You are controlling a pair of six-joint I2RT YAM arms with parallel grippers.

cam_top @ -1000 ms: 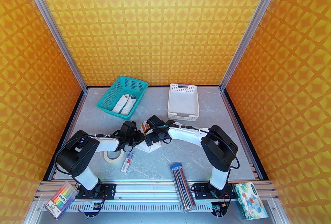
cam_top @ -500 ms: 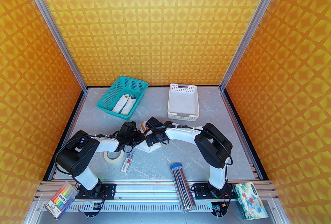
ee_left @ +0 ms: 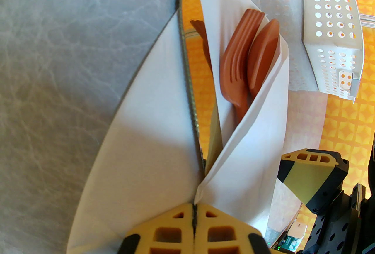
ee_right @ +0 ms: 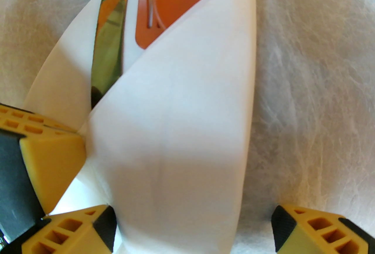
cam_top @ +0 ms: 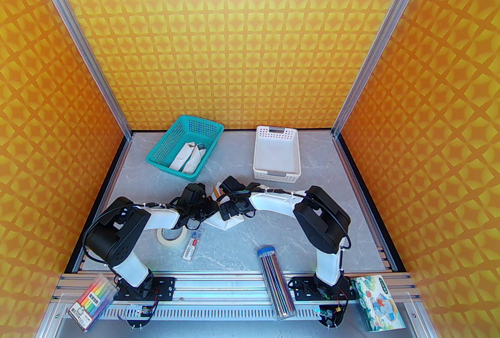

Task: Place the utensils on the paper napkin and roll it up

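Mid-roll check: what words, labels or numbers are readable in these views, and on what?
Nothing reads clearly.
Marker pack: label characters too small to read.
Small clear packet: red label, blurred.
Tissue pack: cartoon print, no legible words.
Paper napkin: no print.

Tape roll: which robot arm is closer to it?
Left. The left arm crosses just over the masking tape roll, covering its far edge. The right arm reaches in from the other side, beyond the paper napkin.
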